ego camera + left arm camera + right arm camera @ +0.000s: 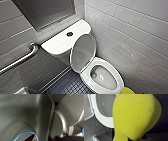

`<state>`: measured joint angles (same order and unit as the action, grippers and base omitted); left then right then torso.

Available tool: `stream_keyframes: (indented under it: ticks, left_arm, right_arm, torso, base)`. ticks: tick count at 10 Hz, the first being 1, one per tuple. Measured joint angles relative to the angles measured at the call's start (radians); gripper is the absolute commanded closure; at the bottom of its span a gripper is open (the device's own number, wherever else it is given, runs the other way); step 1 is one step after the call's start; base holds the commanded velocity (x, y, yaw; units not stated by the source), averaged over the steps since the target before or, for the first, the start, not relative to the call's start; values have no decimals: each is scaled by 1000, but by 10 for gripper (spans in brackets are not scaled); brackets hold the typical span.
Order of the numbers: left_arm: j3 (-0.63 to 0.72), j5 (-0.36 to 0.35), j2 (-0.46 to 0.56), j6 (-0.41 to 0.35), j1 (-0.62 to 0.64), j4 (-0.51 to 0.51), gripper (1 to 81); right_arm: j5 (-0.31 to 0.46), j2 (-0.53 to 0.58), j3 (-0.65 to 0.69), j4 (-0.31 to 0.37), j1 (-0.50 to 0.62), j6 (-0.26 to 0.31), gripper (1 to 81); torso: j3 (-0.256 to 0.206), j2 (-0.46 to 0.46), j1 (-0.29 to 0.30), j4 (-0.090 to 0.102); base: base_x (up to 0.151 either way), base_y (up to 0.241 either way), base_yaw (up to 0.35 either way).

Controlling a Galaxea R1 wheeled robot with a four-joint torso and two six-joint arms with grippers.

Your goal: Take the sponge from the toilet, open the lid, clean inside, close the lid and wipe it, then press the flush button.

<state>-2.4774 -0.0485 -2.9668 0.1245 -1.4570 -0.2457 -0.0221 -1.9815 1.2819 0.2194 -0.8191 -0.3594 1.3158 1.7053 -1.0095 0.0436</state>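
Looking down on the toilet (58,43) sitting in a tiled corner, tank (80,26) lying toward 11 o'clock, bowl (105,78) toward 5 o'clock. Noting the lid (83,51) standing raised, leaning back toward the tank, showing its inner face. Seeing the seat ring (86,77) lying down around the open bowl. Spotting the flush button (69,34) sitting mid tank top, at 11 o'clock from the lid, just beside the lid's upper edge.

Catching the sponge (127,90) at 5 o'clock from the bowl, poking in at the lower edge of the head view, just beside the front of the seat ring, off the tank and off the lid. Checking the right wrist view: seeing the sponge up close, hanging over dark floor tiles near the ring's front curve, bulging wide and narrowing at one end. Reading the right hand (126,138) as pinching the sponge at that narrowed end, fingers hiding behind the foam. Not managing to tell whether sponge and ring are touching.

Checking the left wrist view: finding dark robot shell and a blue cable (24,133); not being able to tell the left hand's state.

Also logging a metal grab bar (22,57) running along the wall at 9 o'clock from the tank, a grey panel (47,11) at 12 o'clock, the dark floor (67,86) at 7 o'clock from the lid.
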Motion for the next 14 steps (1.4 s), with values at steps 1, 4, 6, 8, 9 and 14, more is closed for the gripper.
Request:
stream_keyframes:
  ticks: [1, 4, 6, 8, 9, 14]
  left_arm:
    - [0, 0, 0, 0, 0, 0, 10]
    - [0, 0, 0, 0, 0, 0, 10]
    - [0, 0, 0, 0, 0, 0, 10]
    - [0, 0, 0, 0, 0, 0, 10]
    - [0, 1, 0, 0, 0, 0, 10]
    - [0, 1, 0, 0, 0, 0, 10]
  right_arm:
    - [-5, 28, -40, 0, 0, 0, 811]
    - [-9, 15, -107, -8, 77, 0, 811]
    - [32, -5, -114, -12, 120, -1, 811]
    - [75, -80, -108, -12, 189, -4, 811]
    - [100, -134, -79, -13, 220, -8, 811]
    - [185, -493, 237, -15, 397, -21, 811]
  torso:
    - [0, 0, 0, 0]
    - [0, 0, 0, 0]
    - [0, 0, 0, 0]
    - [0, 1, 2, -1]
    - [-1, 2, 2, -1]
    - [0, 1, 2, -1]
  base:
    - [0, 0, 0]
    - [0, 0, 0]
    - [0, 0, 0]
    - [0, 0, 0]
    - [0, 0, 0]
    - [0, 0, 0]
